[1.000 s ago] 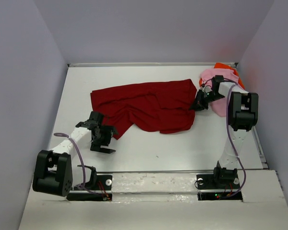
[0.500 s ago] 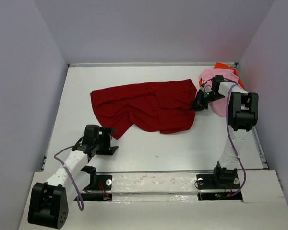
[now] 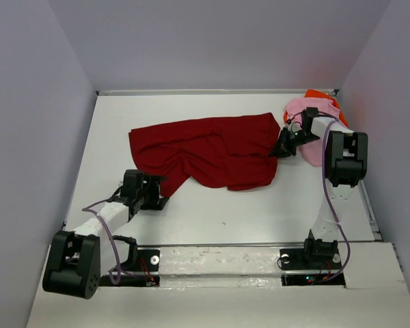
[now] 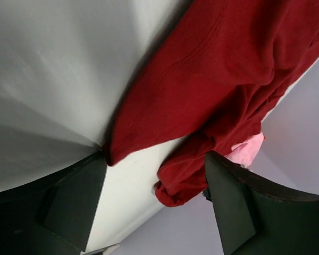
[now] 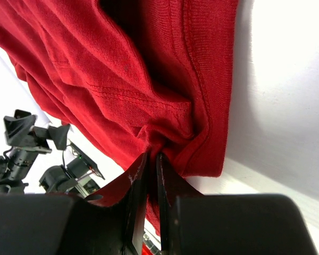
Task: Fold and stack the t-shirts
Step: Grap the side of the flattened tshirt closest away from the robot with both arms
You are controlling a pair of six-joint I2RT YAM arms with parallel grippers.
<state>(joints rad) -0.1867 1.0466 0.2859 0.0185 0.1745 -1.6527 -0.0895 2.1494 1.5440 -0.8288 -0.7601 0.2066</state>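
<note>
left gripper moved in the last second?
Yes, slightly. The left gripper has swung away from the near edge of the table and now faces the near-left corner of the red shirt, jaws open.

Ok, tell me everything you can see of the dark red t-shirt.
The dark red t-shirt is soft knit cloth with stitched hems, lying rumpled and folded in half lengthwise across the white table. The right end effector is shut, pinching its right edge. The left end effector is open by its near-left corner.
</note>
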